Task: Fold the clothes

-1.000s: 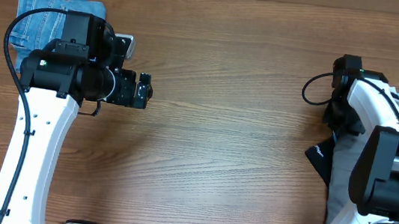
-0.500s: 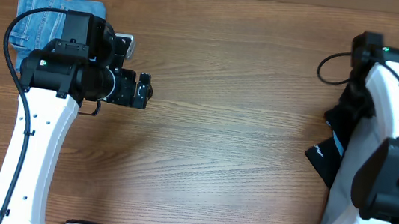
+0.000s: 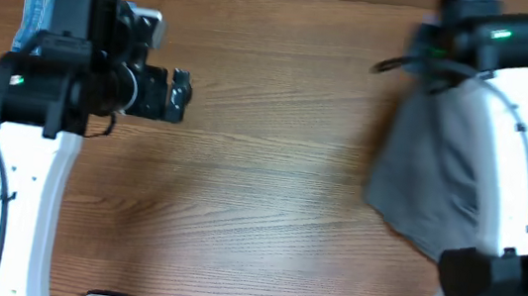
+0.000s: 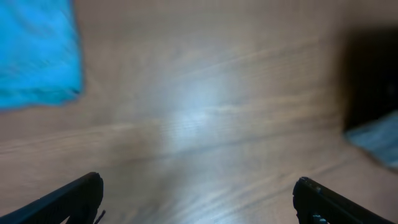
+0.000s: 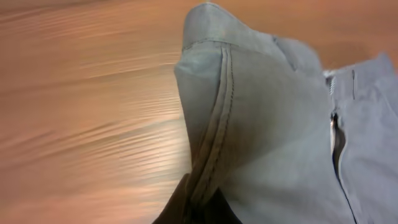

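Right gripper (image 5: 198,210) clamps a seam of the grey-olive cotton shorts (image 3: 430,177), hoisted over the brown wooden table (image 3: 268,198); left gripper (image 4: 198,190) gapes wide, empty.

Grey-olive shorts (image 3: 430,177) hang bunched above the right side of the tabletop (image 3: 268,198), toward its far edge, stitched seam and fly showing.

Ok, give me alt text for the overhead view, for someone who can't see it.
The right arm holds grey shorts up; they hang in a loose drape over the right side of a wooden table. The left gripper, open, hovers over bare wood, with blue denim partly hidden under that arm at the far-left corner.
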